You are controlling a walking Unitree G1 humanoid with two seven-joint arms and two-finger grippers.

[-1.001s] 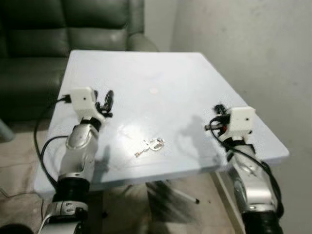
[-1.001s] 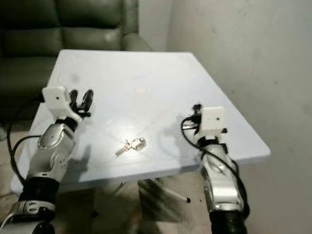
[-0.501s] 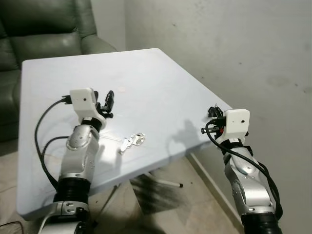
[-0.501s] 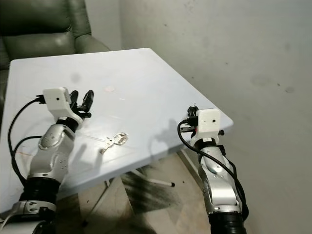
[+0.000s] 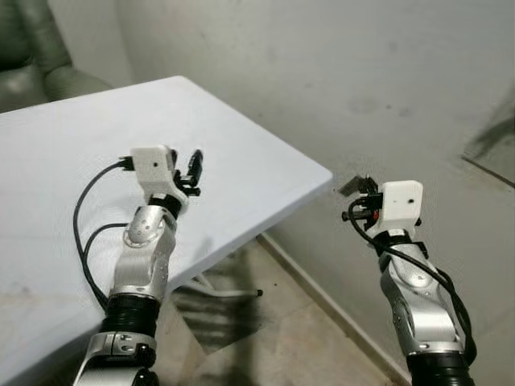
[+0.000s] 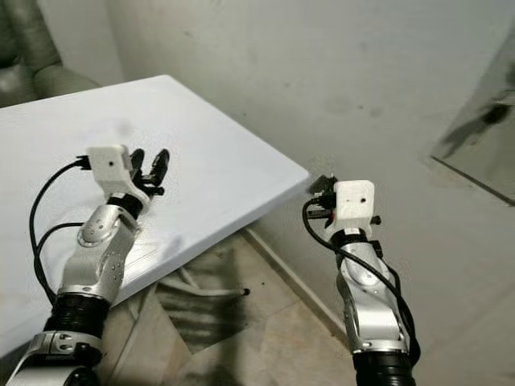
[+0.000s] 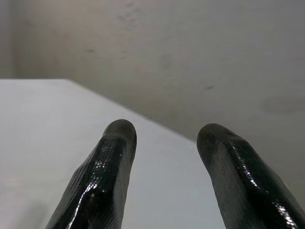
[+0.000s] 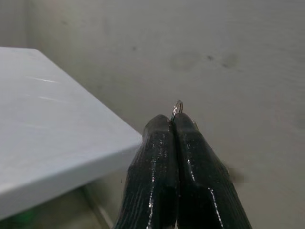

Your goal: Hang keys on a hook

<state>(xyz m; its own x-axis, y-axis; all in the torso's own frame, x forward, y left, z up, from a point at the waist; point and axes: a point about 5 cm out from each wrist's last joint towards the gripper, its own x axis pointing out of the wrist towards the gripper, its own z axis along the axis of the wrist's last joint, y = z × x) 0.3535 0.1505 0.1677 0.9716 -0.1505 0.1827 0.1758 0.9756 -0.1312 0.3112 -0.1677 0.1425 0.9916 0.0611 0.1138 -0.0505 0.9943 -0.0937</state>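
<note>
My right gripper (image 8: pixel 172 122) is shut, and a small metal key ring (image 8: pixel 177 109) sticks out from between its fingertips. In the head views the right gripper (image 5: pixel 358 190) is held up off the table's right corner, facing the grey wall (image 5: pixel 338 72). My left gripper (image 6: pixel 150 158) is raised over the white table (image 5: pixel 241 161), near its front edge. Its two black fingers (image 7: pixel 114 157) stand apart with nothing between them.
A dark green sofa (image 5: pixel 32 56) shows at the far left behind the table. The table's metal legs (image 5: pixel 233 291) stand on the tiled floor below. A grey panel (image 6: pixel 483 129) is on the wall at the right.
The whole view has swung to the right, toward the wall; the loose keys seen on the table earlier have left the picture. Both arms keep the same raised pose.
</note>
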